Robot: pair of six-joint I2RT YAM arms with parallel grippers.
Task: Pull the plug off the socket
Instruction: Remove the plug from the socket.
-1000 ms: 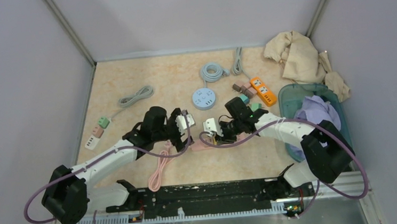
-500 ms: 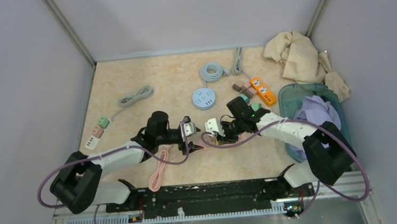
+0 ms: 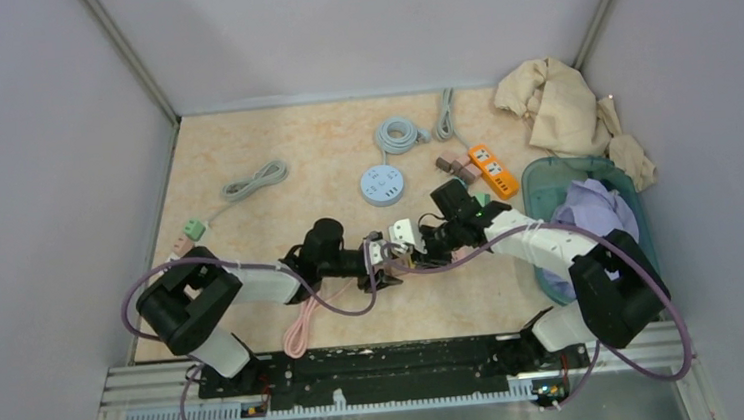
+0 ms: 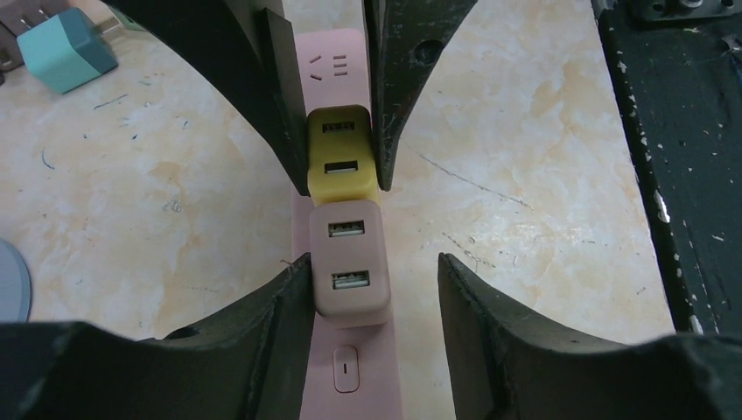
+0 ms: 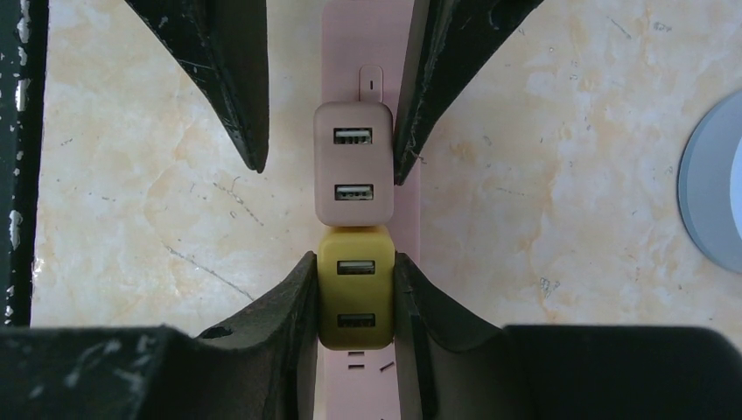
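A pink power strip (image 4: pixel 354 376) lies on the marbled tabletop with two USB plugs in it, one yellow (image 5: pixel 354 293) and one mauve (image 4: pixel 350 262), pressed end to end. My right gripper (image 5: pixel 354 262) is shut on the yellow plug, both fingers flat against its sides. My left gripper (image 4: pixel 372 262) straddles the mauve plug. Its left finger touches the plug's side, and a clear gap remains at the other finger, so it is open. In the top view both grippers (image 3: pixel 377 263) (image 3: pixel 413 250) meet nose to nose over the strip, which they mostly hide.
The strip's pink cable (image 3: pixel 302 326) trails toward the near rail. Behind stand a round blue power strip (image 3: pixel 382 184) and an orange one (image 3: pixel 493 169). A teal bin (image 3: pixel 546 171) of clothes is at the right, and a teal plug (image 4: pixel 66 52) lies loose nearby.
My left arm has swung right to the strip, and its jaws have narrowed around the mauve plug. The right gripper has held its grip on the yellow plug, barely moving.
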